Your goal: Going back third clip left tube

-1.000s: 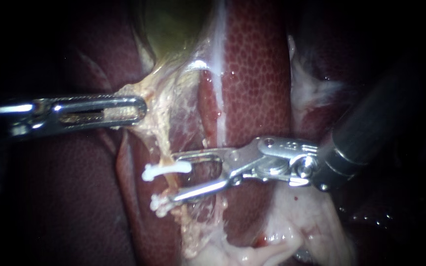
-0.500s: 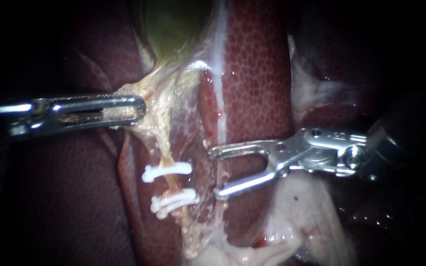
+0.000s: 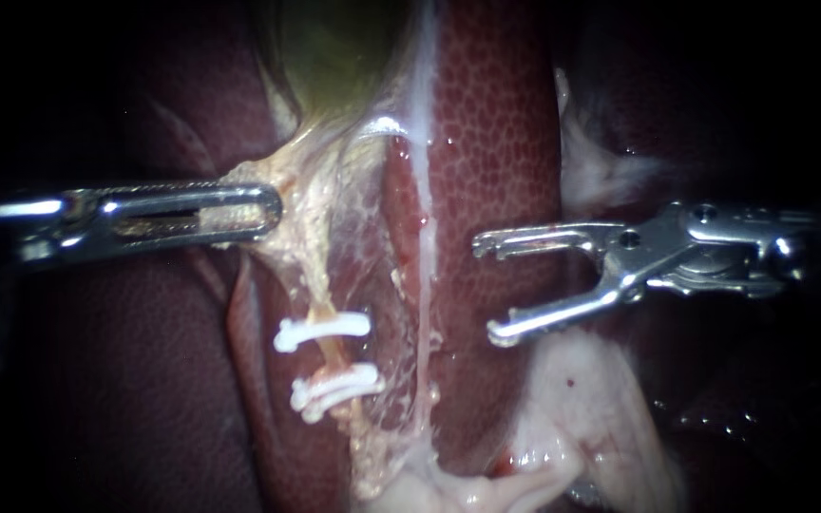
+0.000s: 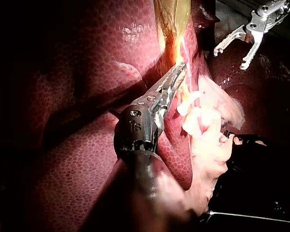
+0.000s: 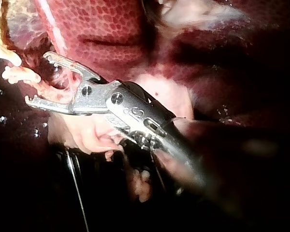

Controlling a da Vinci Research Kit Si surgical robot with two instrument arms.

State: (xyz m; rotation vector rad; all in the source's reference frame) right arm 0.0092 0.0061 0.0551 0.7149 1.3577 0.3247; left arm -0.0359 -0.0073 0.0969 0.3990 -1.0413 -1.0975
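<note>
A thin tan tube [image 3: 318, 285] runs down from the gallbladder [image 3: 334, 47] and carries three white clips, an upper clip [image 3: 323, 330] and two lower clips close together. My left instrument [image 3: 239, 214] lies level, jaws shut on pale tissue at the gallbladder's neck, above the clips. My right instrument [image 3: 488, 290] hovers over the liver [image 3: 496, 142], to the right of the clips and apart from them, jaws open and empty. The right wrist view shows those open jaws [image 5: 38, 78] just short of the clips [image 5: 18, 75]. The left wrist view shows my left instrument [image 4: 176, 77] holding the stretched tissue.
A white strand [image 3: 423, 266] runs down the liver between the clipped tube and my right instrument. Pale fatty tissue [image 3: 582, 408] lies below the right jaws. Dark liver [image 3: 125, 380] fills the left side.
My right instrument has drawn back to the right and slightly up, away from the lower clips, with its jaws still open. The clips and my left instrument have not moved.
</note>
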